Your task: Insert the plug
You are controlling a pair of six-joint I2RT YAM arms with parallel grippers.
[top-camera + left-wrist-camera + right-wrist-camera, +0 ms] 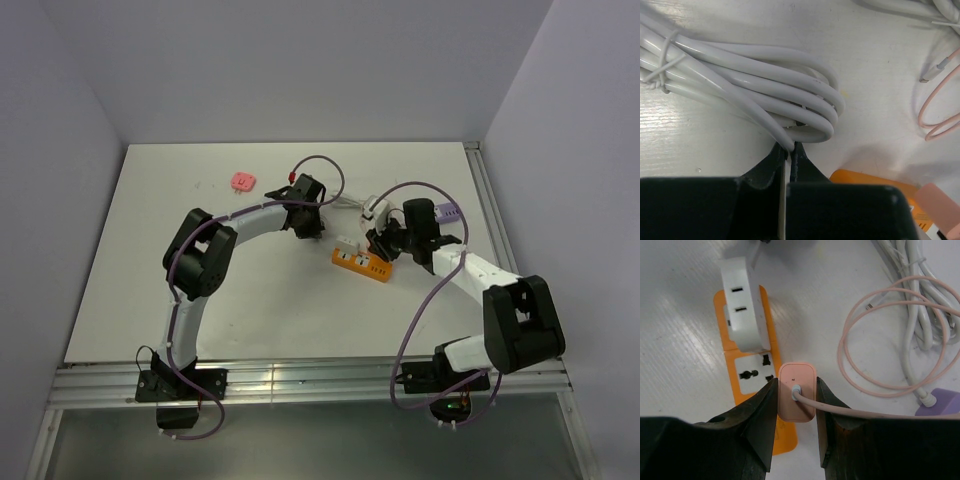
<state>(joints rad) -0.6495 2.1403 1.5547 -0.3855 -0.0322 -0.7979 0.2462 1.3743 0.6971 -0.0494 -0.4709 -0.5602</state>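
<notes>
Plug (790, 407) one, in right gripper (795, 390)

Left claw (789, 150) pinched closed, right claw (796, 385) narrowly apart.

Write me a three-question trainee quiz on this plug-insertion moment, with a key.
1. True or false: the right tool grips the pink plug.
2. The left tool is shut on: A) the white cable; B) the pink cable; C) the purple adapter.
3. What colour is the power strip that carries the white adapter?
Key: 1 true; 2 A; 3 orange.
</notes>
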